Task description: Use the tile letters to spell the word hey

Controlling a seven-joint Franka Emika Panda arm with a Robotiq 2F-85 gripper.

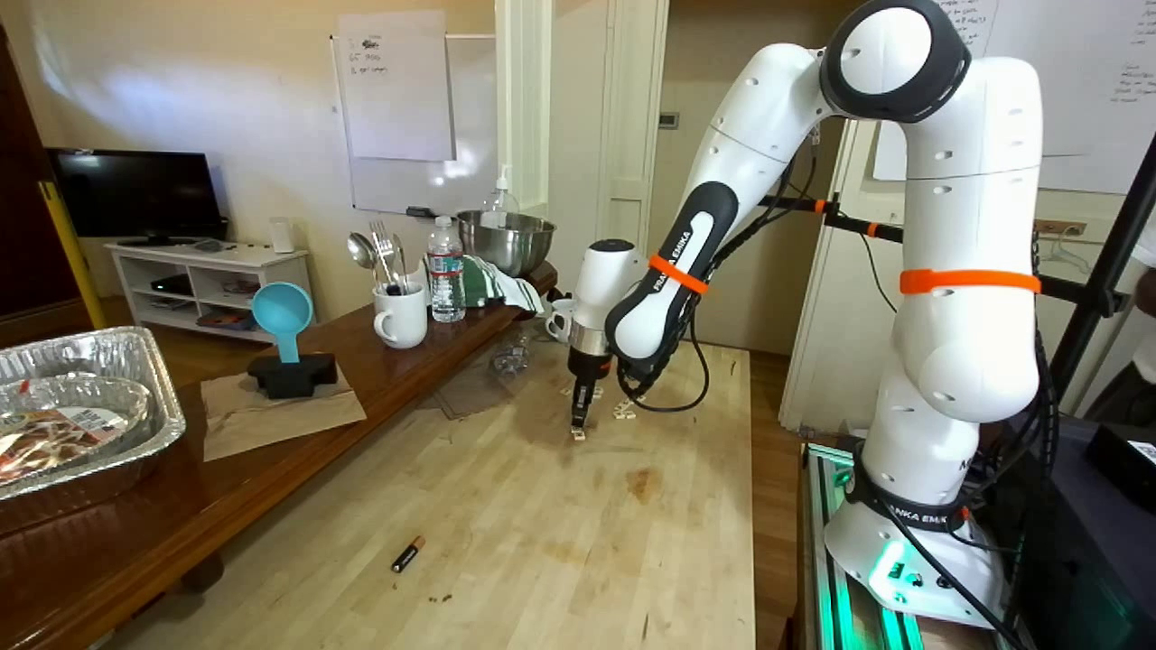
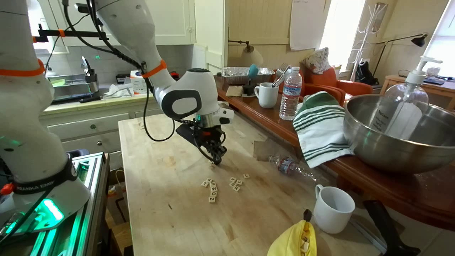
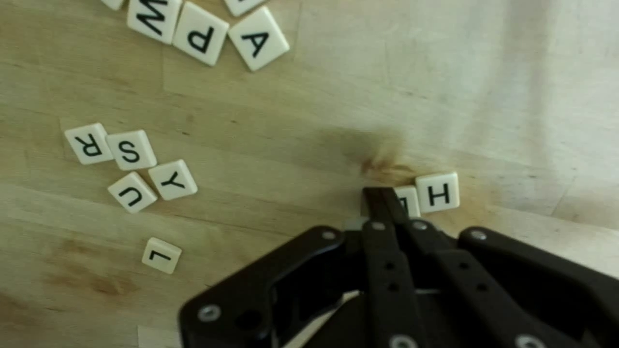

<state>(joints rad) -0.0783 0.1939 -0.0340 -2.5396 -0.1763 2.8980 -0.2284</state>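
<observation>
In the wrist view my gripper (image 3: 381, 198) is shut, its fingertips pressed together with nothing visible between them. Its tip is low over the table and covers most of one tile (image 3: 412, 202), whose letter I cannot read fully. Touching or nearly touching that tile on its right lies the H tile (image 3: 437, 192). Further left lie the Y tile (image 3: 173, 180), S tile (image 3: 130, 151), R tile (image 3: 89, 144), U tile (image 3: 133, 193) and L tile (image 3: 161, 255). The A tile (image 3: 259, 38), P tile (image 3: 200, 34) and W tile (image 3: 154, 17) sit near the top edge.
A battery (image 1: 407, 554) lies on the wooden table (image 1: 542, 560). An exterior view shows a clear plastic bottle (image 2: 289, 166), a white mug (image 2: 334, 209) and a yellow banana-shaped pouch (image 2: 286, 245). A raised brown ledge (image 1: 361, 397) runs along one side, carrying a steel bowl (image 2: 398, 153).
</observation>
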